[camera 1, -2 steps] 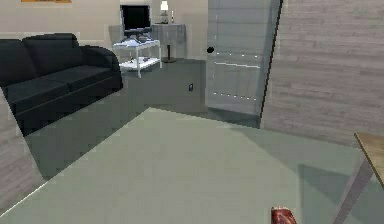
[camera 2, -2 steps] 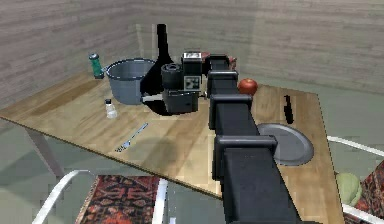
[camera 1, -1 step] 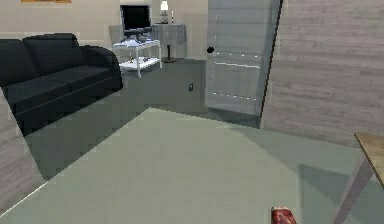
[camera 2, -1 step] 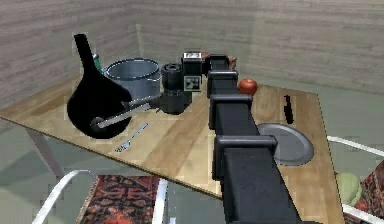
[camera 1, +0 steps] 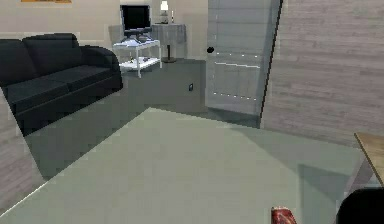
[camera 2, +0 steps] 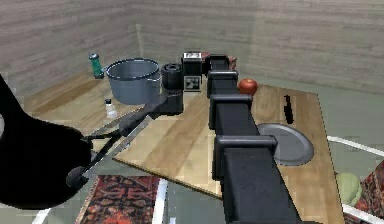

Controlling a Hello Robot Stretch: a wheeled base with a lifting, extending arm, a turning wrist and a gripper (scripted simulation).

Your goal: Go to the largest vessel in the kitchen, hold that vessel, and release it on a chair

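Wooden tabletop (camera 2: 180,138), grey pot (camera 2: 133,80) upright, mouth up, pincer (camera 2: 168,92) nr it

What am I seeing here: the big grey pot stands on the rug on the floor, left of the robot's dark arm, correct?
Not quite. In the arm side view the big grey pot stands on the wooden table, not on the rug. It is left of the dark arm, as you say.

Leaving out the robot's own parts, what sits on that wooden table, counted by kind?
Grey pot: 1
Green bottle: 1
Red round fruit: 1
Grey plate: 1
Small white thing: 1
Dark slim thing: 1
Total: 6
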